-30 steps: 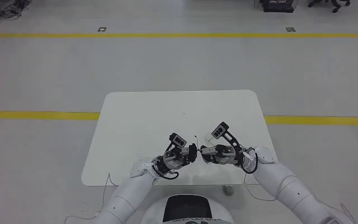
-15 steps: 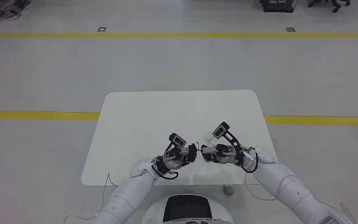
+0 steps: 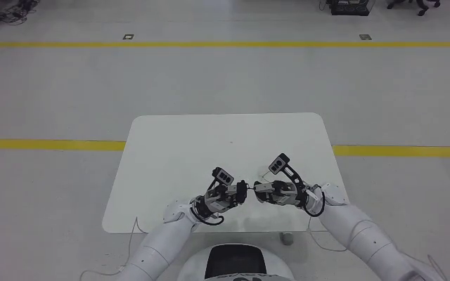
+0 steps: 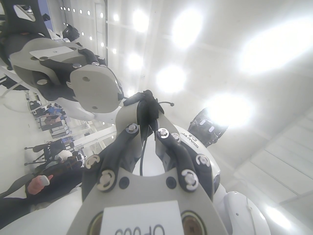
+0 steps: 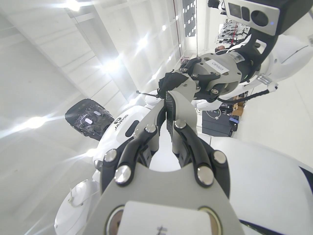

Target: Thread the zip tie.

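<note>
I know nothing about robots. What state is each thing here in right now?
left tool, shut on the zip tie.
right tool, shut on the same tie, tip to tip with the left tool.
zip tie, held in the air between both tools, with a thin free end sticking out. I cannot tell whether it is threaded.
table, white, lying below the raised tools.

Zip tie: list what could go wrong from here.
1. The left gripper and right gripper are both shut on the zip tie, almost fingertip to fingertip. Any closer and the fingers may knock together.
2. The tie's free tip is thin and pokes out only a little, so a slight misalignment could spoil the threading.
3. If either grip slips, the tie may drop onto the table near its front edge.
</note>
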Motion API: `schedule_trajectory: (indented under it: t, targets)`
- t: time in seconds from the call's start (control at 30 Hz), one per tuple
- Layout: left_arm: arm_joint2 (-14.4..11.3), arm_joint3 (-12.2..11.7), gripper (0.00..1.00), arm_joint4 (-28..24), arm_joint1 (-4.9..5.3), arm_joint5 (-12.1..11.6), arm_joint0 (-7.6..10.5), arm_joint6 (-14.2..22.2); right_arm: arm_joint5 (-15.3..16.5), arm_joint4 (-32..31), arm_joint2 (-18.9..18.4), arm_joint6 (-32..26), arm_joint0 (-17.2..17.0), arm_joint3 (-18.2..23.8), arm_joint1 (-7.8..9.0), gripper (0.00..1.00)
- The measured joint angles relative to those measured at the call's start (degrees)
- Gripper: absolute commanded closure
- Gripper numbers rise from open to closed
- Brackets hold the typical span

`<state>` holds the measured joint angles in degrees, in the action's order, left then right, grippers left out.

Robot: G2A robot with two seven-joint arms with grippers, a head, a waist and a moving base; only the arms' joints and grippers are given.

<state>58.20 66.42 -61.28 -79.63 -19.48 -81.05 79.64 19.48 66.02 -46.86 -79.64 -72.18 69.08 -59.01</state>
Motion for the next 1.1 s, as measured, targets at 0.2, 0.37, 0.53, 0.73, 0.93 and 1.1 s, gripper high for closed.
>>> schedule_trajectory:
  t: [0.2, 0.37, 0.53, 0.73, 0.93, 1.1]
  targets:
    - [-0.01, 0.05, 1.00, -0.11, -0.01, 0.00, -0.05, 0.00, 0.00, -0.31, -0.09, 0.00, 0.18, -0.71, -0.07, 1.00]
    - [-0.02, 0.05, 1.00, -0.11, -0.01, 0.00, -0.05, 0.00, 0.00, -0.49, -0.29, 0.00, 0.28, -1.22, -0.09, 1.00]
    - [-0.02, 0.05, 1.00, -0.11, -0.01, 0.00, -0.04, 0.00, 0.00, -0.65, -0.48, 0.00, 0.40, -1.64, -0.08, 1.00]
    - [-0.02, 0.05, 1.00, -0.11, -0.01, 0.00, -0.04, 0.00, 0.00, -0.59, -0.28, 0.00, 0.68, -2.27, -0.14, 1.00]
    - [-0.01, 0.05, 1.00, -0.11, -0.01, 0.00, -0.04, 0.00, 0.00, -0.22, 0.15, 0.00, 1.06, -2.97, -0.22, 1.00]
    - [-0.02, 0.05, 1.00, -0.11, -0.01, 0.00, -0.04, 0.00, 0.00, -0.10, 0.57, 0.00, 1.42, -3.58, -0.34, 1.00]
